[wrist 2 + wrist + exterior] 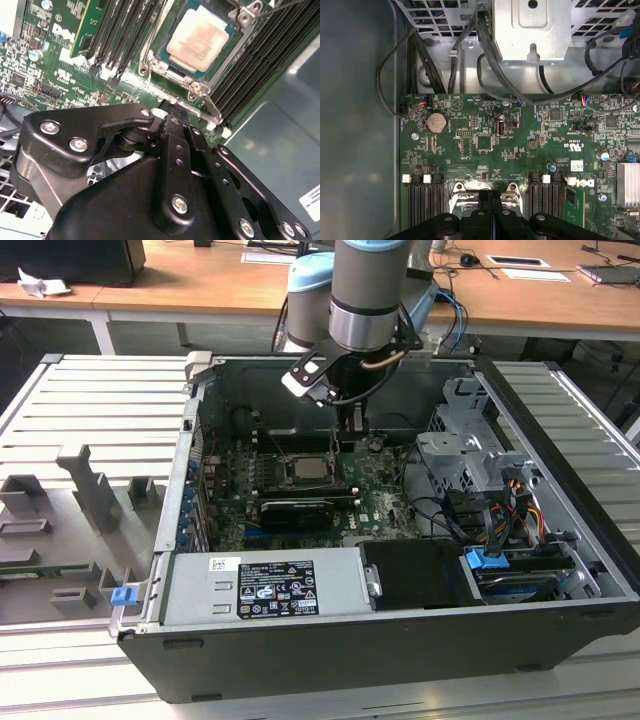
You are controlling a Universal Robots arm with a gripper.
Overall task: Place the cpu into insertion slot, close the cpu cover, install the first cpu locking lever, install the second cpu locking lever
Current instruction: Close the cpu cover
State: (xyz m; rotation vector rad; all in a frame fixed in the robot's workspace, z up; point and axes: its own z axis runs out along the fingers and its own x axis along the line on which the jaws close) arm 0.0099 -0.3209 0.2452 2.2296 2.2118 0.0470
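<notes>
The cpu shows its pale tan-silver face, lying flat in the insertion slot on the green board. The silver cpu cover stands open at the socket's edge, beside my fingers. A thin metal lever runs along the socket's edge close to my fingertips, and another thin rod crosses the far corner. My gripper is shut, its black fingers pressed together just beside the socket's corner. In the exterior view my gripper hangs inside the case, right next to the cpu. My gripper hovers over the socket's metal edge.
The open computer case has tall walls around the board. Black memory slots flank the socket. A grey power supply box fills the front, with a drive cage and cables on the exterior view's right.
</notes>
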